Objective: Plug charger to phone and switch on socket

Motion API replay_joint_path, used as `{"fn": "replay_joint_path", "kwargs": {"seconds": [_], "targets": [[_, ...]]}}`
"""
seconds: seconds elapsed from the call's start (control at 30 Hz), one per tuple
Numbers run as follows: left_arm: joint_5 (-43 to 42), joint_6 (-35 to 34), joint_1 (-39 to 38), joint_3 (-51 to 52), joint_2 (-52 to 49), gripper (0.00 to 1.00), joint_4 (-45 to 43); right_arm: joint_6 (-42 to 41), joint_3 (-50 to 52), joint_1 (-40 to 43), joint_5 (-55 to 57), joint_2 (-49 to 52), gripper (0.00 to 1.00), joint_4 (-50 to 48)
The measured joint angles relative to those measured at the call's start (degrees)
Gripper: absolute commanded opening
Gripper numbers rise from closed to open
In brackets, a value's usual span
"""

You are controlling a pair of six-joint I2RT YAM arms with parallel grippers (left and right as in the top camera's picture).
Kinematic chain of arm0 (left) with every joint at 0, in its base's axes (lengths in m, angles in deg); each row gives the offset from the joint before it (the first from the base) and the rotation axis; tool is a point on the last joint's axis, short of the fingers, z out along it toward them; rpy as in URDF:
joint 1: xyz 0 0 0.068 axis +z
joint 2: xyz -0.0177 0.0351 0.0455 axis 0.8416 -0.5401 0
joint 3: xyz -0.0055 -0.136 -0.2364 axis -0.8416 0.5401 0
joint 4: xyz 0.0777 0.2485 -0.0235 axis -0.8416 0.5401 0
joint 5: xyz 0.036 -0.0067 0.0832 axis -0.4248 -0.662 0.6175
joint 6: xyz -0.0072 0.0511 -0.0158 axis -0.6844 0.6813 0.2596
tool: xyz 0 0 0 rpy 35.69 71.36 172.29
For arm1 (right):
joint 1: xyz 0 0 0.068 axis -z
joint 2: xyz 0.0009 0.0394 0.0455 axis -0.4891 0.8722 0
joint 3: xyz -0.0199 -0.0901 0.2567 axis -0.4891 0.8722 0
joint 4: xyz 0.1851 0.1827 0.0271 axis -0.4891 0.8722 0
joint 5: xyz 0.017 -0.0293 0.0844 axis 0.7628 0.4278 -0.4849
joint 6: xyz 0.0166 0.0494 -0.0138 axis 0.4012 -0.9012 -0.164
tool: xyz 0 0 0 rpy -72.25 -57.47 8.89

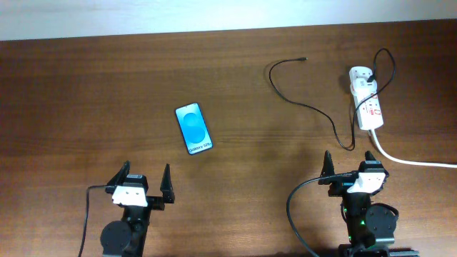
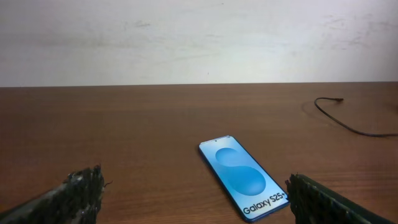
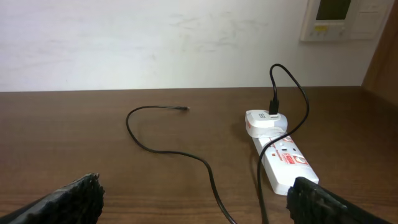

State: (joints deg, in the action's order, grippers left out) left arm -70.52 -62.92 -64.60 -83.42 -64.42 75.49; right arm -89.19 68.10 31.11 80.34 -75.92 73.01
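Observation:
The phone (image 1: 193, 128) lies flat on the wooden table left of centre, its blue screen (image 2: 244, 176) up with "Galaxy S25+" at its near end. The charger (image 1: 308, 106) is a thin black cable that winds across the table; its free plug tip (image 1: 304, 59) lies at the back, also seen in the right wrist view (image 3: 186, 109). Its other end enters a white adapter on the socket (image 1: 367, 98), a white power strip (image 3: 283, 158) at the right. My left gripper (image 1: 146, 185) stands open near the table's front, short of the phone. My right gripper (image 1: 349, 166) stands open just in front of the strip, holding nothing.
A thick white cord (image 1: 414, 161) runs from the power strip off to the right edge. A white wall (image 2: 199, 40) stands behind the table's far edge, with a wall panel (image 3: 339, 18) at the upper right. Bare wood lies between phone and cable.

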Motion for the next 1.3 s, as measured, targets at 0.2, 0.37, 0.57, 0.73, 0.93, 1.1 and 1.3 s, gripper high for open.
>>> {"fn": "replay_joint_path", "kwargs": {"seconds": [0.2, 0.37, 0.57, 0.73, 0.93, 1.1, 1.3], "targets": [[0.0, 0.0, 0.0, 0.0, 0.0, 0.99, 0.0, -0.02, 0.0, 0.0, 0.0, 0.0, 0.98, 0.0], [0.0, 0.0, 0.0, 0.0, 0.0, 0.99, 0.0, -0.02, 0.0, 0.0, 0.0, 0.0, 0.98, 0.0], [0.0, 0.0, 0.0, 0.0, 0.0, 0.99, 0.0, 0.0, 0.0, 0.0, 0.02, 0.0, 0.98, 0.0], [0.0, 0.0, 0.0, 0.0, 0.0, 0.99, 0.0, -0.04, 0.0, 0.0, 0.0, 0.0, 0.98, 0.0], [0.0, 0.0, 0.0, 0.0, 0.0, 0.99, 0.0, -0.02, 0.0, 0.0, 0.0, 0.0, 0.98, 0.0], [0.02, 0.0, 0.0, 0.0, 0.0, 0.99, 0.0, 0.02, 0.0, 0.0, 0.0, 0.0, 0.98, 0.0], [-0.17, -1.57, 0.0, -0.35, 0.0, 0.99, 1.57, -0.02, 0.0, 0.0, 0.0, 0.0, 0.98, 0.0]]}}
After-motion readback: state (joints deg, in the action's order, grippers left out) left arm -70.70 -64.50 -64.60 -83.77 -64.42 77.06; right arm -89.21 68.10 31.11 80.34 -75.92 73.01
